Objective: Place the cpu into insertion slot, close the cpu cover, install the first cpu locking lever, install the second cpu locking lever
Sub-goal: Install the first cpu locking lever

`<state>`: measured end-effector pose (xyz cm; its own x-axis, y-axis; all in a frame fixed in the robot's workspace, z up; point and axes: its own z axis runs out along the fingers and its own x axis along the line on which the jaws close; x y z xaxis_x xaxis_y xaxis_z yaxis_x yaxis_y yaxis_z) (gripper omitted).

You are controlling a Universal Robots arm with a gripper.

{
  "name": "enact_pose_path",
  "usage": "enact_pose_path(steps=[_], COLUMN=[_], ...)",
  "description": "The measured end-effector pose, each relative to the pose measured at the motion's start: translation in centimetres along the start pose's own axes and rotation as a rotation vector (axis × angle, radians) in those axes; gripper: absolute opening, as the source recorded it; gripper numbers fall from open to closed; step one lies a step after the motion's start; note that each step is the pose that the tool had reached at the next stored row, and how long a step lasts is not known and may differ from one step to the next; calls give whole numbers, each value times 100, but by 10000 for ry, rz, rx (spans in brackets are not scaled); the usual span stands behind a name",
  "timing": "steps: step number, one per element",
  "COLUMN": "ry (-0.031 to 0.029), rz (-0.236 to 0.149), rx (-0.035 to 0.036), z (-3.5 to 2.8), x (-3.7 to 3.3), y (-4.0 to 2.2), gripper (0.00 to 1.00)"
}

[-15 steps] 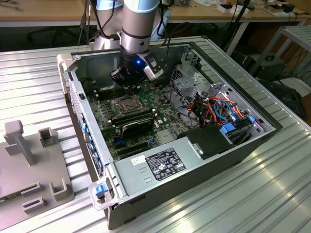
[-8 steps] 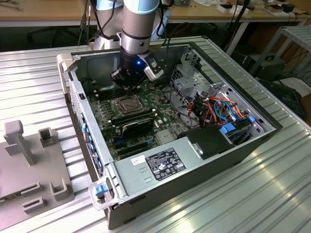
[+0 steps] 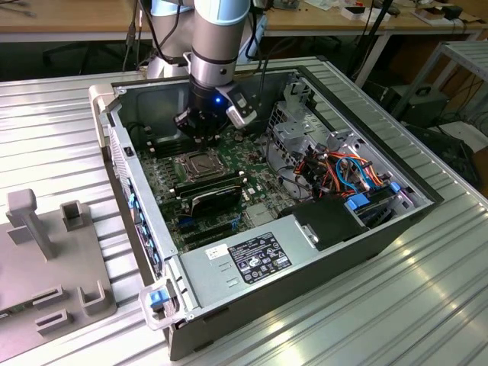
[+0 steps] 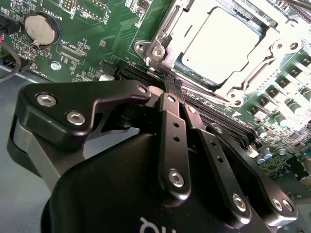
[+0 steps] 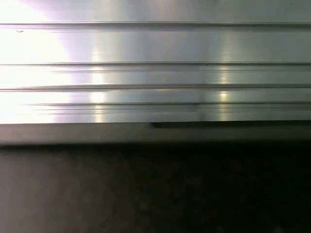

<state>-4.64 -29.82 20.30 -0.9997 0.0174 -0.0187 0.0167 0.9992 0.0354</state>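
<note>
Place: I read this as a robotics lab or electronics workshop.
Table: ribbed aluminium table (image 3: 427,305) under my arm, its grooved metal also in the first wrist view.
Workpiece: an opened desktop computer case (image 3: 305,252), green motherboard (image 3: 171,183) and loose cables (image 3: 347,171) exposed.
Fixtures: grey jig block (image 3: 46,252) at the exterior view's left.
Background: wooden benches (image 3: 69,19) with cluttered gear.

The cpu (image 4: 224,42), a flat square chip with a dull silver-grey top, lay seated in the slot (image 4: 182,65) on the green board. The cover (image 4: 252,73), a thin silver metal frame with a large square window, lay flat over it, the chip showing through the window. In the exterior view the slot (image 3: 200,165) sat near the board's middle.
</note>
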Motion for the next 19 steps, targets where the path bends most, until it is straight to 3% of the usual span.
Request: enact_pose_path(steps=[19], ry=[3], rz=[-96], rx=[-10], z=[-16], x=[-13], y=[-7], gripper=[11])
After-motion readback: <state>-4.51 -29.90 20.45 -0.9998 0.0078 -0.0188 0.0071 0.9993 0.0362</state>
